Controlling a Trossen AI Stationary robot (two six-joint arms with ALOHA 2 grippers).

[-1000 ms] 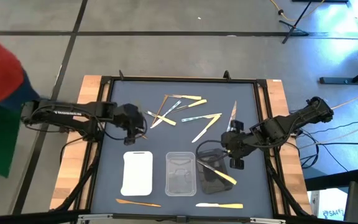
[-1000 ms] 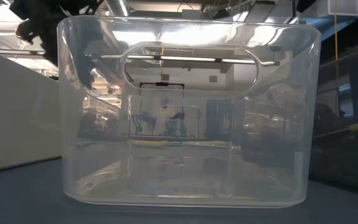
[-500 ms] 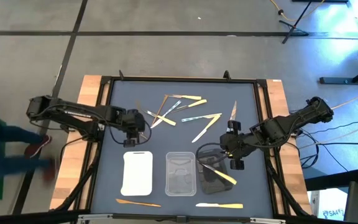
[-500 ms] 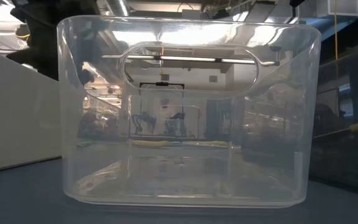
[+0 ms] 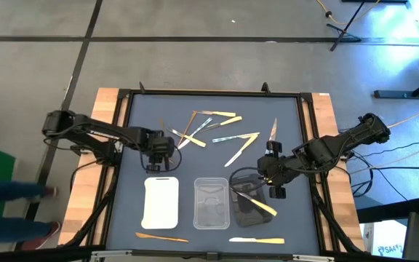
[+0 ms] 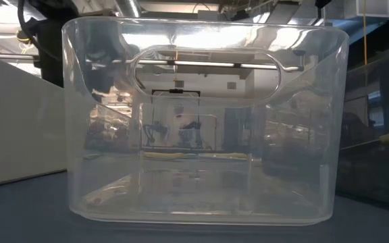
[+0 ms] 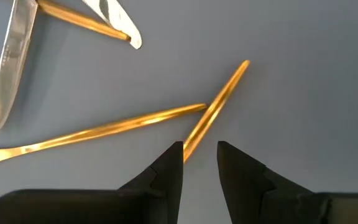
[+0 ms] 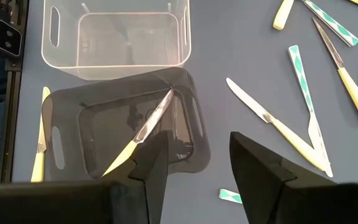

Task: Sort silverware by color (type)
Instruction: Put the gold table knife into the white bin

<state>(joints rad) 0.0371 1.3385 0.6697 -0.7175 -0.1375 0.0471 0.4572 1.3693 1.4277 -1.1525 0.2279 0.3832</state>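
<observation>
The silverware lies mostly in a loose pile on the far half of the blue-grey table. It is a mix of gold metal pieces, silvery ones and cream-handled ones. My left gripper is at the pile's left end, pointing down and open. In the left wrist view its fingertips stand just above the table over one end of a thin gold metal piece, which lies flat beside another. My right gripper hangs open above the black tray, where a cream-handled knife lies.
A white tray and a clear tray stand left of the black one at the near side. The clear tray fills the low view. A gold metal piece and a cream-handled knife lie near the front edge. A person stands off the table's left.
My left gripper has come down toward the table at the left end of the pile and tipped to point more steeply down. Its fingers keep the same gap. The person at the left has moved toward the near side.
</observation>
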